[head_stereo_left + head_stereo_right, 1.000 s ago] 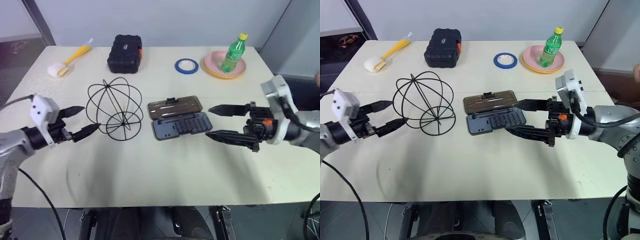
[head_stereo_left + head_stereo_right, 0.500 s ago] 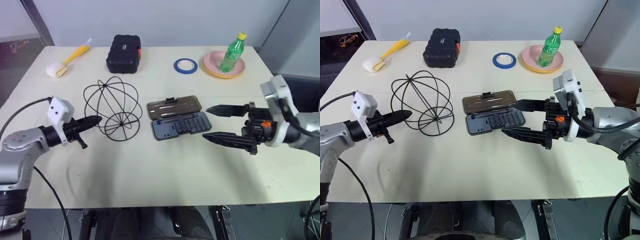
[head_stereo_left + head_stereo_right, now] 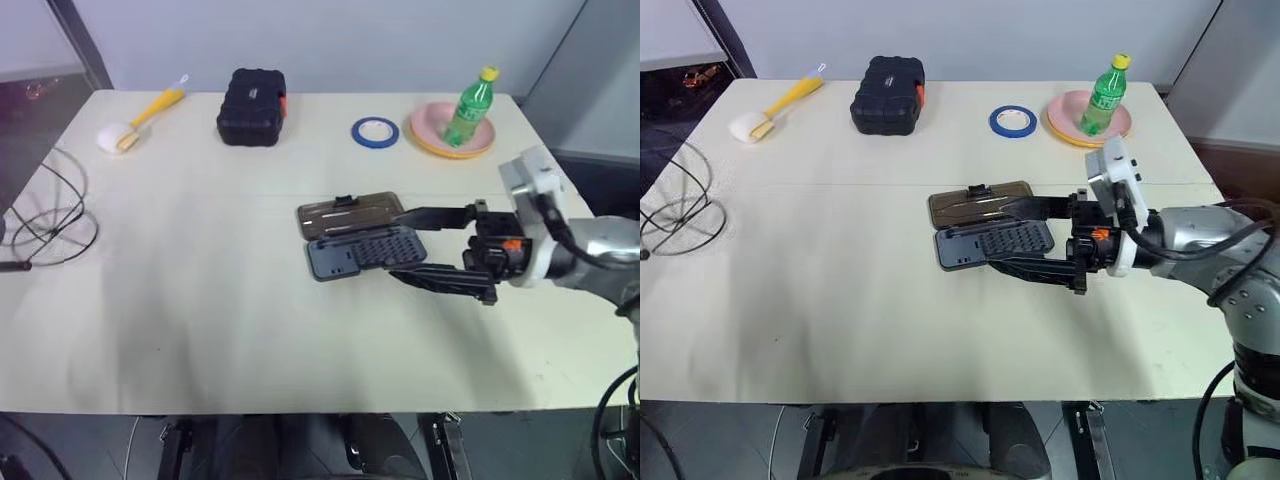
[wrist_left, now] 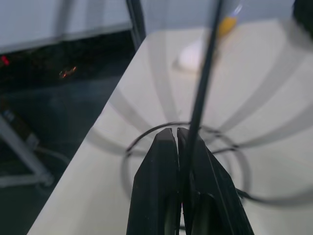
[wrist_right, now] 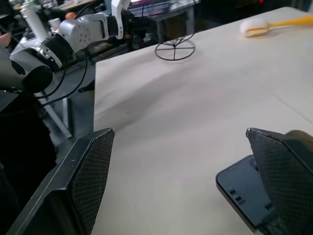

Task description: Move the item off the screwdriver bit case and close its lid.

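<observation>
While the left claw (image 4: 176, 139) pinches the wire globe (image 3: 680, 205), the right claw (image 3: 412, 243) spreads around the open case (image 3: 357, 238)

The hollow globe of thin black wire hoops (image 3: 45, 215) is cut off by the head view's left edge at the worktop's (image 3: 200, 320) far left side. The right hand's (image 3: 396, 243) black fingers (image 3: 430, 215) cover the right end of the flat grey-blue case's (image 3: 350, 255) tray. In the left wrist view, the yellow-handled white brush (image 4: 205, 46) is blurred.
</observation>
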{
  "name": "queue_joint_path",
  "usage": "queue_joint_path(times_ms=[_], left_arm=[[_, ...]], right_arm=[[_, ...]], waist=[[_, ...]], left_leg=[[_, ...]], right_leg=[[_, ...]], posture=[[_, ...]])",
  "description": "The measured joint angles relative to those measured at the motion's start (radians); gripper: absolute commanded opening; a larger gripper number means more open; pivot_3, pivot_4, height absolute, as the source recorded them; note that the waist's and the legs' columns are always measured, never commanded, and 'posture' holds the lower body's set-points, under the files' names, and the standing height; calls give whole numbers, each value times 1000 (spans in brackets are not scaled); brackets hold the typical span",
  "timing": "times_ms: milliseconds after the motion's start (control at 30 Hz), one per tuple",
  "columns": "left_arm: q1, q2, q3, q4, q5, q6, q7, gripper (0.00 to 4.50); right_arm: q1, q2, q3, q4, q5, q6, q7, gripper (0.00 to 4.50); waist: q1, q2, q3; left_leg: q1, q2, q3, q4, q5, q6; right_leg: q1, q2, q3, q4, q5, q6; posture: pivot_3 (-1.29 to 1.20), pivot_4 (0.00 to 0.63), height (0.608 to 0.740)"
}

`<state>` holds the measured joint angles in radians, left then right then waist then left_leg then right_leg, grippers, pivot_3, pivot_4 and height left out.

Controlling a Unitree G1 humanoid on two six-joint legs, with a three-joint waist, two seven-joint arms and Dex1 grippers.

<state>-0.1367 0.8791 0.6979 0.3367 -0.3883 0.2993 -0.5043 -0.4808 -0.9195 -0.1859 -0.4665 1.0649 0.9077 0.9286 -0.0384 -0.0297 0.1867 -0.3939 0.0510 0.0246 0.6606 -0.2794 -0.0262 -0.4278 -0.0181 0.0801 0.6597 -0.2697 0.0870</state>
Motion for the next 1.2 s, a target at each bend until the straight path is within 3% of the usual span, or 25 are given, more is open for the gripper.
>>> queue_joint_path(times_ms=[33,300,500,733,833,967,1067,1200], left_arm=[[19,-4,7,-3,0,-3,3,52],[158,-41,47,-132,-5,21,26,4057],[374,-66,192,-361,-96,115,-62,4057],[720,-113,407,-655,-367,303,-347,4057],[721,-61,387,-770,-479,376,-420,4057],[341,110,-5,-843,-470,377,-408,4057],[24,125,-327,-734,-393,367,-439,4057],[-209,119,-561,-624,-326,351,-565,4057]], right_arm=[[-9,1,12,7,-4,-3,9,4500],[-83,35,77,63,-65,-25,51,4500],[-101,44,126,116,-133,-52,99,4500],[-123,48,206,206,-309,-160,148,4500],[-126,50,234,256,-376,-190,156,4500],[-123,46,223,227,-373,-191,185,4500],[-96,36,190,165,-358,-188,175,4500],[-110,60,207,198,-449,-228,111,4500]], waist=[[-1,-1,0],[-5,-2,-1],[-10,-2,-1],[-5,-3,-1],[5,-2,0],[29,4,1],[18,3,0],[-11,2,0]], left_leg=[[0,0,0,0,0,0],[0,1,-1,0,0,0],[0,1,0,0,0,0],[1,-1,0,0,0,0],[1,-2,0,2,0,-1],[2,-5,2,3,1,-2],[-1,-5,4,4,1,-2],[-11,-2,4,3,0,-1]], right_leg=[[0,0,0,0,0,0],[0,-1,0,1,0,0],[0,-4,0,1,-1,-2],[0,-7,-1,0,-2,-4],[-1,-8,-4,-2,-3,-4],[7,-7,-3,-3,-2,-4],[5,-6,-2,-4,2,3],[-5,-1,-1,-6,5,8]], posture=[[0,150,737],[0,150,737],[0,150,737],[0,150,737],[0,150,737],[0,150,737],[0,150,737],[0,150,737]])
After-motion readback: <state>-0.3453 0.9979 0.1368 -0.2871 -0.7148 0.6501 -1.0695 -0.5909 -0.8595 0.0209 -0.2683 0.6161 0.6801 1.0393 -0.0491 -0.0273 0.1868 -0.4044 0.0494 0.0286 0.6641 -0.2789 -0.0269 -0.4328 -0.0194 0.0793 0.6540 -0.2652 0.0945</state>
